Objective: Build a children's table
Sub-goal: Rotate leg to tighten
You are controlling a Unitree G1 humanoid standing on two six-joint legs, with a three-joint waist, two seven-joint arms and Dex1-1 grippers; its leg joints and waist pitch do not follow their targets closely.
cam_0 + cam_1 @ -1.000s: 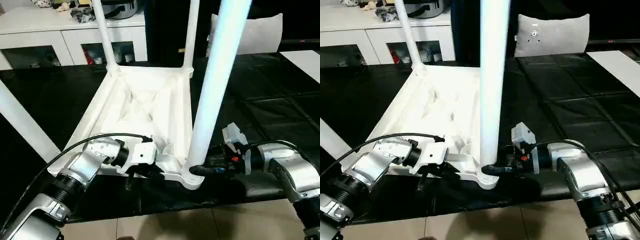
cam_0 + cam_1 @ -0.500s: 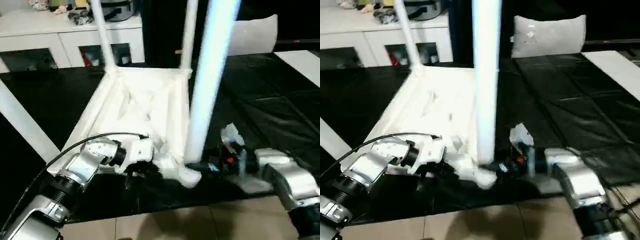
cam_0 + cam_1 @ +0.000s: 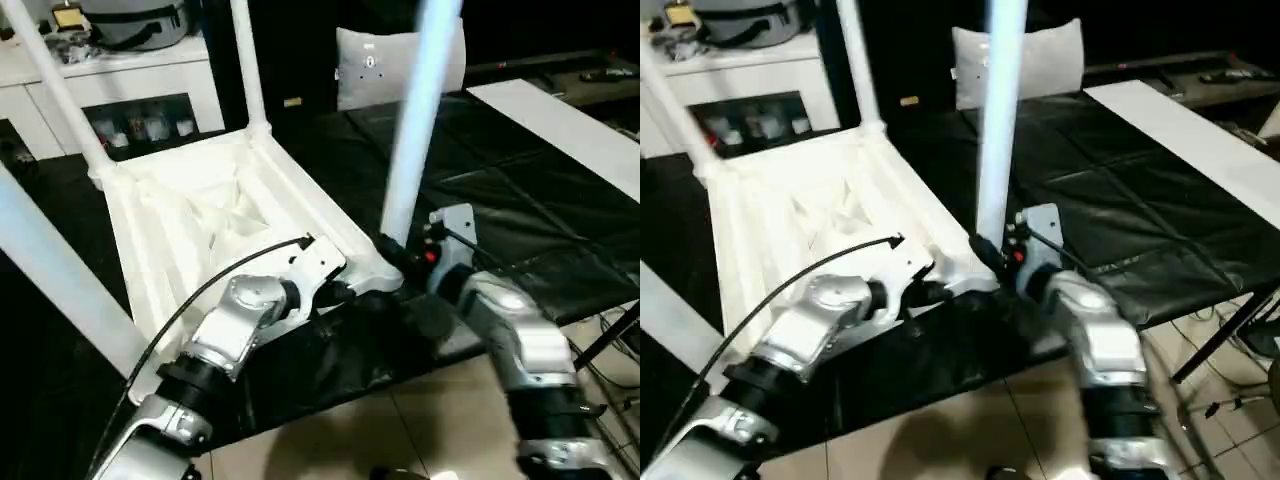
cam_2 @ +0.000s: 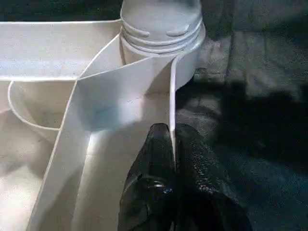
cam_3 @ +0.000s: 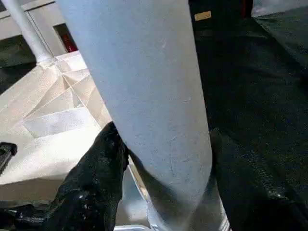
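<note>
Tabletop [image 3: 210,215] is lying upside down on the black mat [image 3: 520,200], ribbed underside facing up, with legs standing in its corner sockets. Left gripper [image 4: 172,144] is pinching the tabletop's thin rim wall just beside the near socket, fingers pressed together on it. Right gripper [image 5: 166,159] is straddling the near leg [image 3: 415,120] low down by that socket, one finger [image 5: 96,168] on each side; whether they are squeezing it I cannot tell.
</note>
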